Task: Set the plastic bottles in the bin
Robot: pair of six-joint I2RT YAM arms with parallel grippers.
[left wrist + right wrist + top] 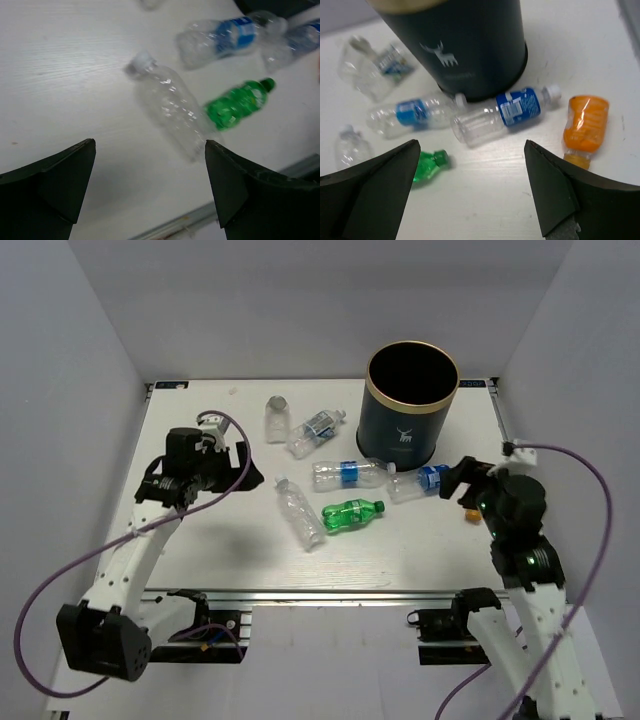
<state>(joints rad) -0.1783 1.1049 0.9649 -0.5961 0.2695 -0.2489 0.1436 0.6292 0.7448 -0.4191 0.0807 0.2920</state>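
Observation:
The dark bin (405,435) with a gold rim and a white deer logo stands upright at the back right of the table; the right wrist view shows its wall (470,45). Several plastic bottles lie on their sides left of and in front of it. Among them are a clear bottle (170,107), a green bottle (350,514) and a blue-labelled bottle (502,112) touching the bin's foot. My left gripper (250,472) hovers open left of the clear bottle. My right gripper (462,480) is open and empty, just right of the blue-labelled bottle.
An orange bottle (585,125) lies beside the right gripper. A second blue-labelled bottle (348,473) rests in the middle of the table. Two more bottles (300,427) lie at the back left of the bin. White walls close in the table on three sides.

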